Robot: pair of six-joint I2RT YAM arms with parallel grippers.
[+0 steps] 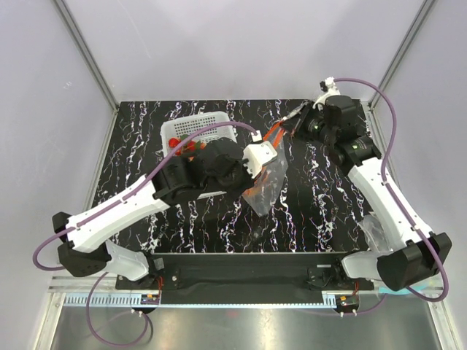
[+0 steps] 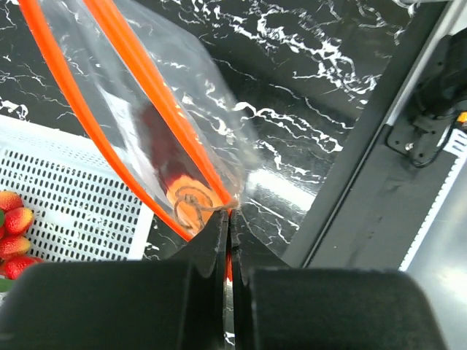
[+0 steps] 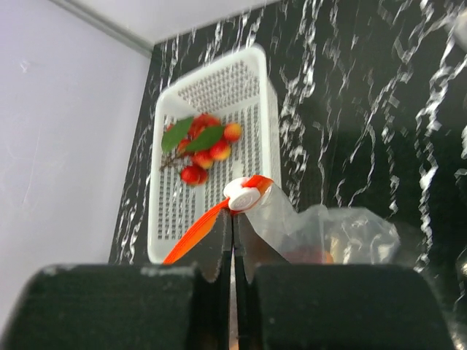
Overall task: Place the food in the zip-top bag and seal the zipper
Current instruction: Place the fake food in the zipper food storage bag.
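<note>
The zip-top bag [image 1: 266, 184] hangs open between both grippers, right of the basket. My left gripper [image 1: 261, 154] is shut on one end of its orange-red zipper [image 2: 153, 95], with the jaws pinching the strip in the left wrist view [image 2: 230, 217]. My right gripper [image 1: 290, 119] is shut on the zipper's other end [image 3: 191, 232], just below the white slider [image 3: 245, 195]. Most of the food [image 3: 198, 146], red round pieces with green leaves, lies in the white basket [image 1: 195, 125]. One orange-red piece [image 2: 186, 198] lies inside the bag.
The white lattice basket [image 3: 219, 95] stands at the back left of the black marbled table [image 1: 306, 211]. A greyish clear plastic wad [image 1: 376, 232] lies by the right arm's base. A black rail [image 2: 379, 160] runs along the table's near edge.
</note>
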